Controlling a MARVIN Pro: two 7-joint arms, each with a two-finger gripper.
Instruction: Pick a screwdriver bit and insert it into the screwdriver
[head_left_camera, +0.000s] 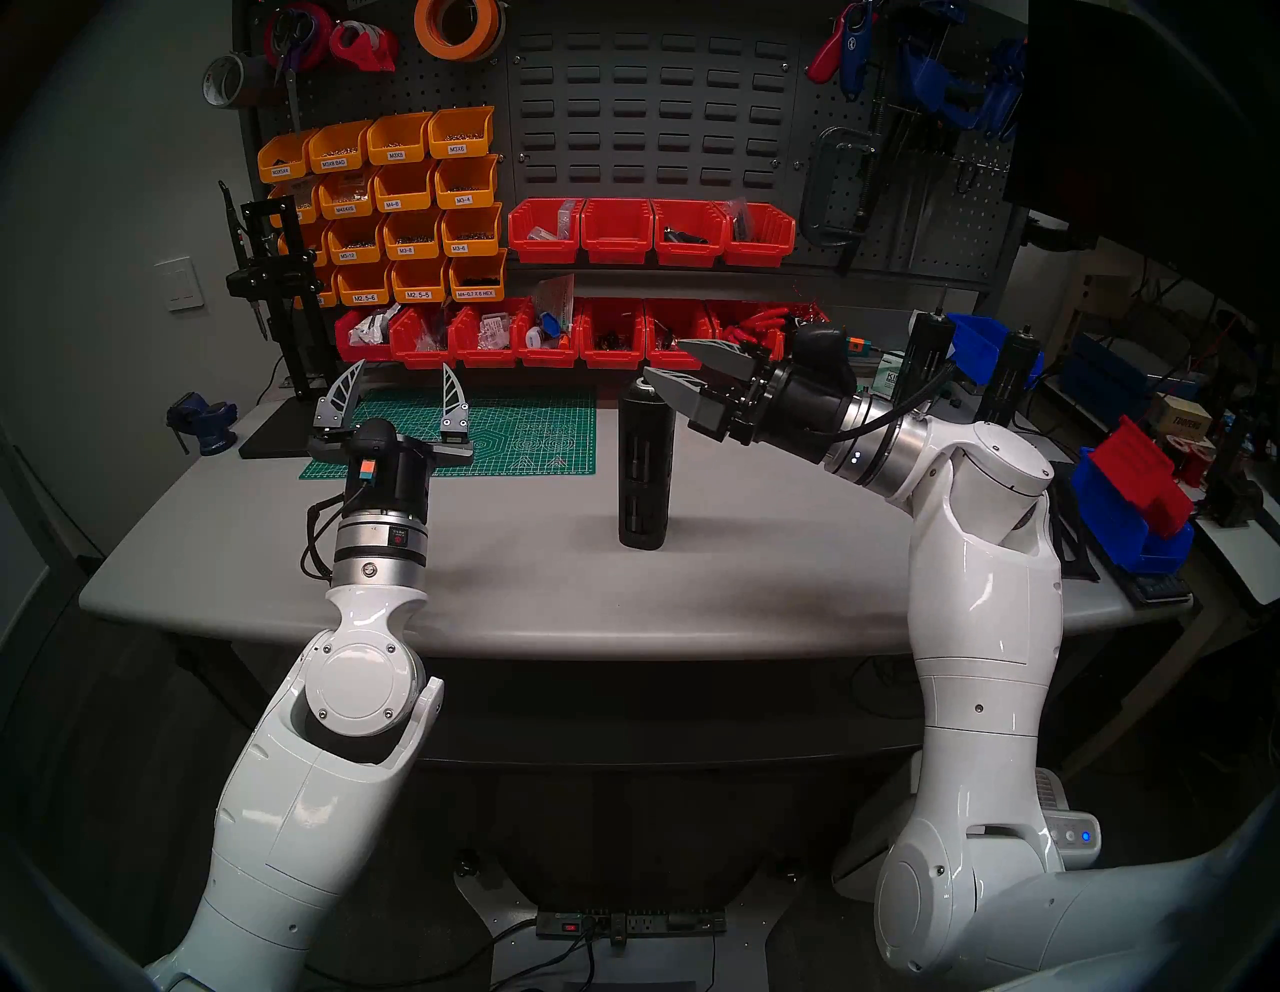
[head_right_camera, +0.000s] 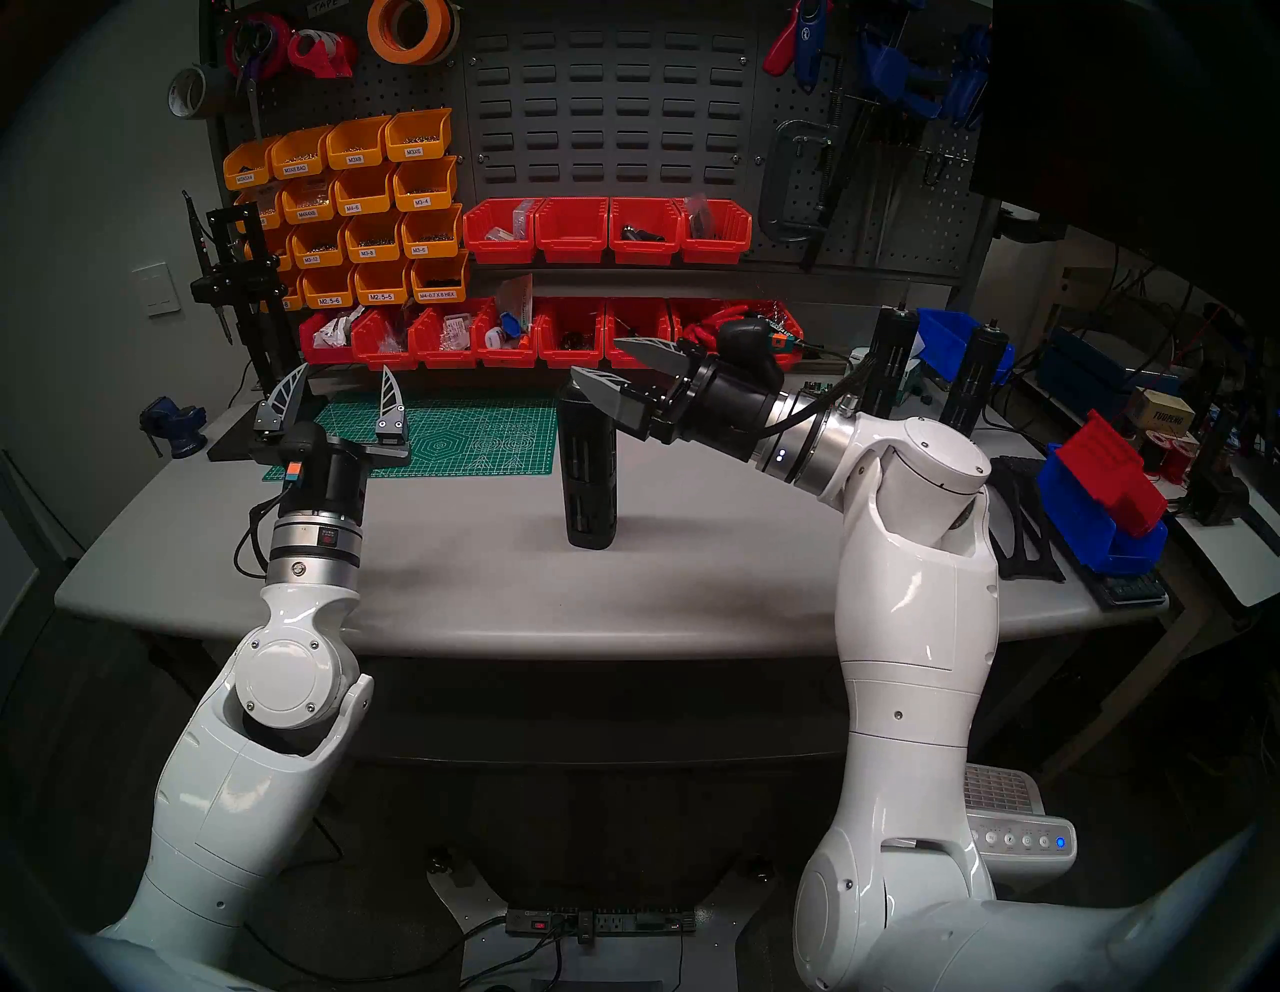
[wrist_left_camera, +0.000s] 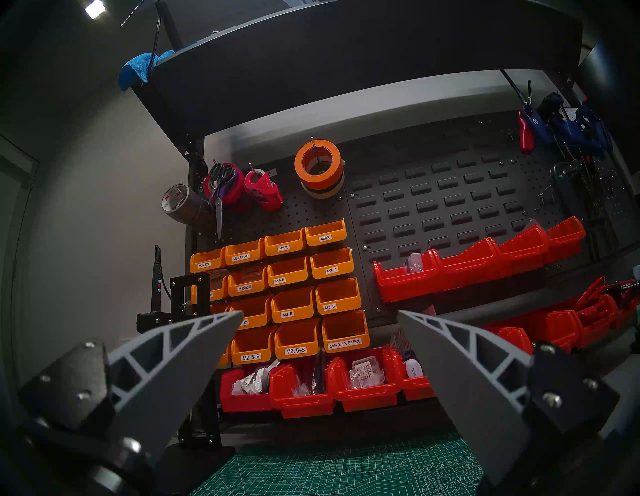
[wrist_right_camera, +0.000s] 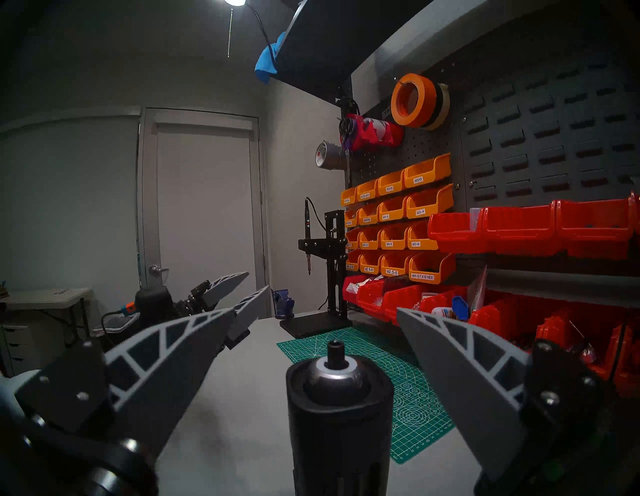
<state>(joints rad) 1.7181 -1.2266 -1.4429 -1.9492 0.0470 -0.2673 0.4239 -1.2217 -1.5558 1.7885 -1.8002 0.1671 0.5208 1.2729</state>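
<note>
The screwdriver, a tall black slotted cylinder, stands upright on the grey table. My right gripper is open at its top, reaching in from the right. In the right wrist view the screwdriver rises between the spread fingers of my right gripper, touching neither. A short dark stub stands in its silver-ringed socket; whether it is the screwdriver bit I cannot tell. My left gripper points upward, open and empty, over the mat's left end.
A green cutting mat lies behind the screwdriver. Red bins and orange bins line the back wall. A black stand and a blue vise sit at far left. Blue bins crowd the right.
</note>
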